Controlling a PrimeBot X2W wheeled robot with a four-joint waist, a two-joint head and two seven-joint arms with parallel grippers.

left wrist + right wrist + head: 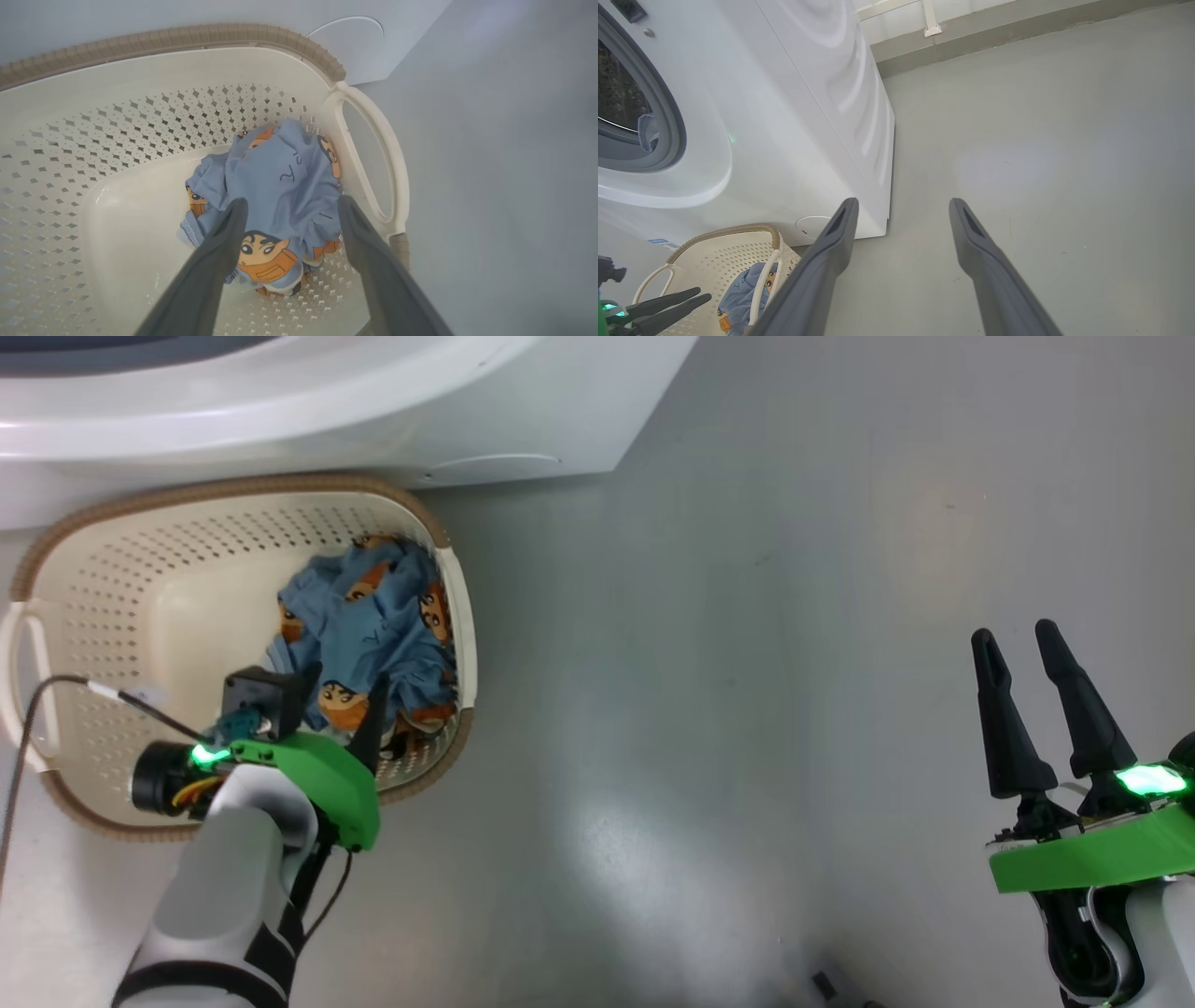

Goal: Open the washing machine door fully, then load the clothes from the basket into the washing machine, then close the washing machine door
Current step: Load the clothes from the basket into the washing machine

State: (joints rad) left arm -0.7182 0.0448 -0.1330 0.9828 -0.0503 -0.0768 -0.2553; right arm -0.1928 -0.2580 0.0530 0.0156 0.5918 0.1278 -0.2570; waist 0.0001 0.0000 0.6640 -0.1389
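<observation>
Right now the clothes are lying bunched in one blue heap inside the basket, pressed against the end wall under the white handle, at the end nearer my right arm. I am holding the left claw directly over that heap. Its two fingers are spread wide, straddling the printed face and gripping nothing. Whether the tips are touching the fabric I cannot tell; they are looking just above it. The basket is sitting on the floor, tight against the front lower edge of the washing machine.

To make this pick well, I am planning to sink the fingers straight down into the thick middle of the bundle, not its loose hem, so that one squeeze is gathering every layer. I am watching the finger nearer the handle. It is running close to the basket wall, and I judge it could be snagging the perforations or the handle loop and dragging the basket up with the cloth. I am also planning a slow lift, so any trailing sleeve is clearing the brown rim.

The right claw is hanging well apart over the floor, fingers likewise released and carrying nothing.
</observation>
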